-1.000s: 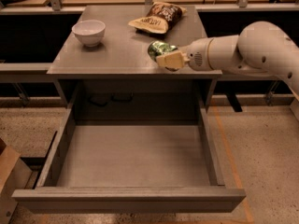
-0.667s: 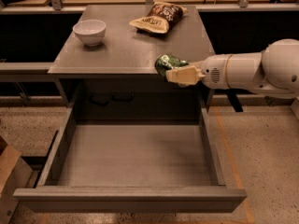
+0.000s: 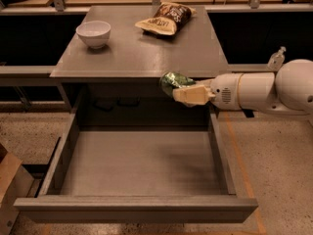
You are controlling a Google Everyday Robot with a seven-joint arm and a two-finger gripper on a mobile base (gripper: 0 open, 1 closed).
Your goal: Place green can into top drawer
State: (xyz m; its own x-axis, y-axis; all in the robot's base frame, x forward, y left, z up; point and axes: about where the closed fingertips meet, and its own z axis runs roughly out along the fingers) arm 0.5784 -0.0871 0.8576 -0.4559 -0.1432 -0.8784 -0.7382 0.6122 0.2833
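The gripper (image 3: pixel 188 93), jaws clenching the green can (image 3: pixel 172 80), is hovering just off the tabletop (image 3: pixel 137 53) edge (mid-carry, I'd judge); next, lowering into the open top drawer (image 3: pixel 137 207).

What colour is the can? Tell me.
The green can is shiny green, camera view; the gripper holds it over the top drawer.

The gripper (image 3: pixel 180 90), above the back of the top drawer (image 3: pixel 137 208), hides part of the green can (image 3: pixel 172 80) it grips. Its arm (image 3: pixel 254 89) is cut off farther right.

white bowl (image 3: pixel 93 33) back left on table (image 3: pixel 132 58), chip bag (image 3: pixel 165 18) back right
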